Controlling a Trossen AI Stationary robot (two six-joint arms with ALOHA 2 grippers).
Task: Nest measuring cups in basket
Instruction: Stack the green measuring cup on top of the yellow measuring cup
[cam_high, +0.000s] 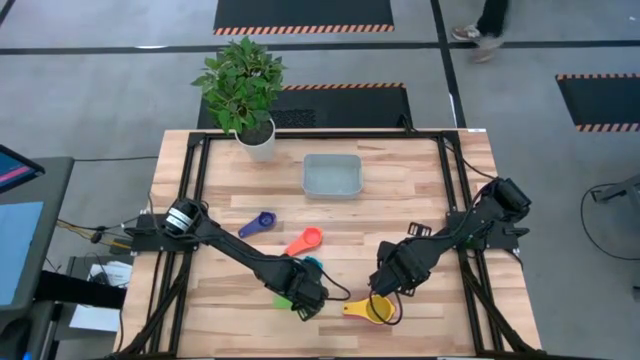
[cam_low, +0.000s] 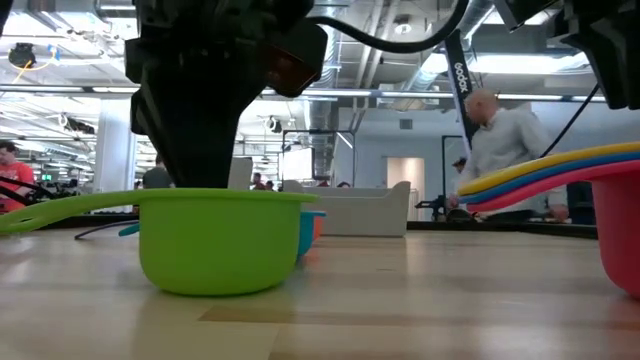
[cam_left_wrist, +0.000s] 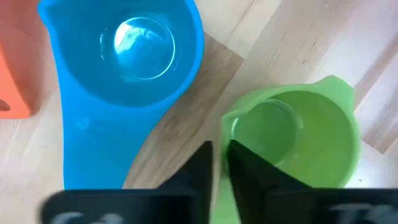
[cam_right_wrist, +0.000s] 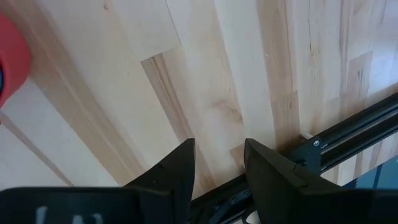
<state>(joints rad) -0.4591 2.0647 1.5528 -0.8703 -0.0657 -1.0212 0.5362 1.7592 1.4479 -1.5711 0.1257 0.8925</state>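
Note:
The green cup (cam_high: 284, 298) stands on the table near the front edge, and my left gripper (cam_high: 305, 298) is shut on it. It also shows in the low view (cam_low: 215, 240). The light blue cup (cam_left_wrist: 124, 56) sits beside it, then the orange cup (cam_high: 305, 241) and the dark blue cup (cam_high: 258, 223). A nested stack, red below with yellow and blue handles (cam_low: 560, 170), stands at the front right (cam_high: 370, 310). My right gripper (cam_right_wrist: 219, 162) is open and empty just beside that stack. The basket (cam_high: 332, 175) stands at the far middle. My left gripper pinches the green cup's wall at the rim (cam_left_wrist: 227, 127), one finger inside the cup and one outside. The fingers come from above, pointing down. The cup stands upright with its bottom on the table, its handle (cam_low: 60, 210) sticking out level.
A white pot with a plant (cam_high: 257, 140) stands at the far left of the table. Black frame rails (cam_right_wrist: 348, 137) run along the table's edges. Bare wood lies between the cups and the basket. People move in the room beyond the table.

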